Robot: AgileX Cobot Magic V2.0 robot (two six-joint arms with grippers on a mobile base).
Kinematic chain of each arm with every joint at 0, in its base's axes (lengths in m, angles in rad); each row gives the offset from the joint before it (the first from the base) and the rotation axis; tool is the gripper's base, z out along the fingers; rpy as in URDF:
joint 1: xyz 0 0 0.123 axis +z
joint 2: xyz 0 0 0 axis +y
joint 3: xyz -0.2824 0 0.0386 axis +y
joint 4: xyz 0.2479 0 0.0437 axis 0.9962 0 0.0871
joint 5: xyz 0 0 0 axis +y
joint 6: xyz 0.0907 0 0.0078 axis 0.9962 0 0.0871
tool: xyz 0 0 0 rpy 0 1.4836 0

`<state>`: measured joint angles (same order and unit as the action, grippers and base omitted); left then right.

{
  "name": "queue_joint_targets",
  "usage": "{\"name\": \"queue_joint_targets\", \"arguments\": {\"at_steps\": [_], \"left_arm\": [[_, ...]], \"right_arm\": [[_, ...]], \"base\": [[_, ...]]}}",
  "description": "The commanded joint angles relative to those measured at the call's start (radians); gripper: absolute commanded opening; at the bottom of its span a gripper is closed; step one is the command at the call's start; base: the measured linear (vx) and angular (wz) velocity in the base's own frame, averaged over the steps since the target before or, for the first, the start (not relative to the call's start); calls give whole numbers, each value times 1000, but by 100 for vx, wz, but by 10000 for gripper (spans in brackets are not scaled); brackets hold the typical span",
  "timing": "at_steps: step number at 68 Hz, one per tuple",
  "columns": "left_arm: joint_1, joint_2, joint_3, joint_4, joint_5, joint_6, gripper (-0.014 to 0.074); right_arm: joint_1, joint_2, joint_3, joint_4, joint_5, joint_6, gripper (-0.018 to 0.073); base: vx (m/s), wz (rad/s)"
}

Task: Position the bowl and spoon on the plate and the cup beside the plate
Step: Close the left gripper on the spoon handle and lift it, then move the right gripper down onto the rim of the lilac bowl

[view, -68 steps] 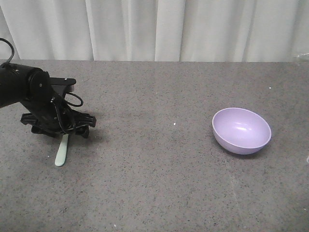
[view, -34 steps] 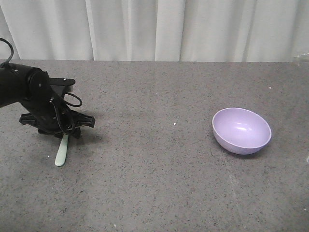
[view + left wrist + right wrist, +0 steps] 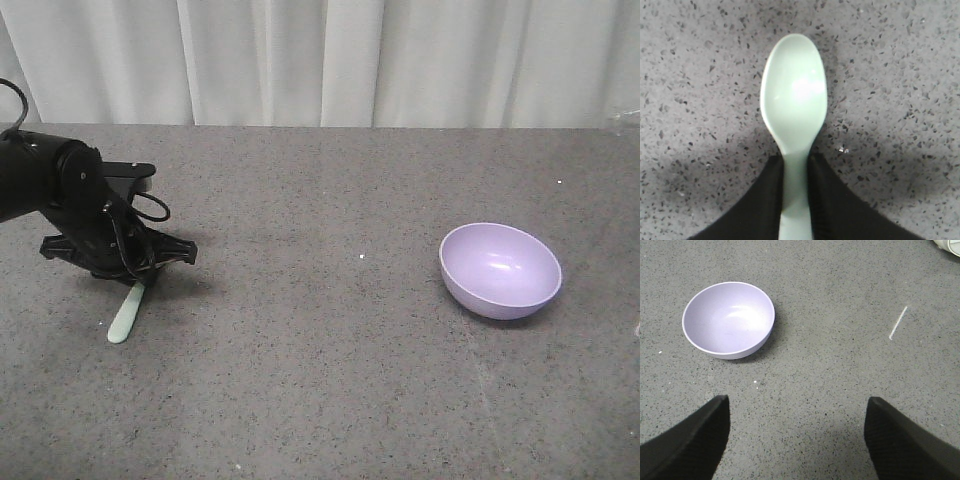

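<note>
The pale mint-green spoon is at the table's left, its handle end pointing toward the front edge. My left gripper is shut on the spoon's handle, and both black fingers press its sides in the left wrist view. The spoon slants down from the jaws, its scoop close to the tabletop. The lilac bowl stands upright and empty at the right, also seen as the bowl ahead and left of my right gripper. That gripper is open, with only table between its fingers. Plate and cup are out of view.
The grey speckled table ends at a white curtain along the back. A short white streak marks the table to the right of the bowl. A whitish curved edge shows at the right wrist view's top right corner.
My left gripper has risen slightly with the spoon's handle in it. The spoon's handle end has swung a little to the left. The bowl has not moved.
</note>
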<state>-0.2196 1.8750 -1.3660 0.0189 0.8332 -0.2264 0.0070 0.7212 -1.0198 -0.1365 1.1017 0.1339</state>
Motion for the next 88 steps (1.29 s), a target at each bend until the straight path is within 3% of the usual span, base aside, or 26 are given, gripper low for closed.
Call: {"name": "queue_joint_targets", "arguments": {"at_steps": [1, 21, 43, 59, 88], "left_arm": [[-5, -55, -22, -12, -2, -14, -8], [-5, -243, -22, -12, 6, -10, -8], [-5, -540, -22, -19, 132, 24, -8], [-5, -725, -22, -19, 159, 24, -8], [-5, -844, -22, -19, 197, 23, -8]], "right_arm": [[-3, 7, -32, -10, -65, -6, 549], [-3, 7, -32, -10, -65, -6, 549], [-3, 7, -32, -10, -64, -6, 549], [-3, 7, -32, -5, -64, -6, 549], [-3, 7, -32, 10, -66, -6, 549]], "base": [[0, 0], [0, 0], [0, 0], [0, 0], [0, 0]]}}
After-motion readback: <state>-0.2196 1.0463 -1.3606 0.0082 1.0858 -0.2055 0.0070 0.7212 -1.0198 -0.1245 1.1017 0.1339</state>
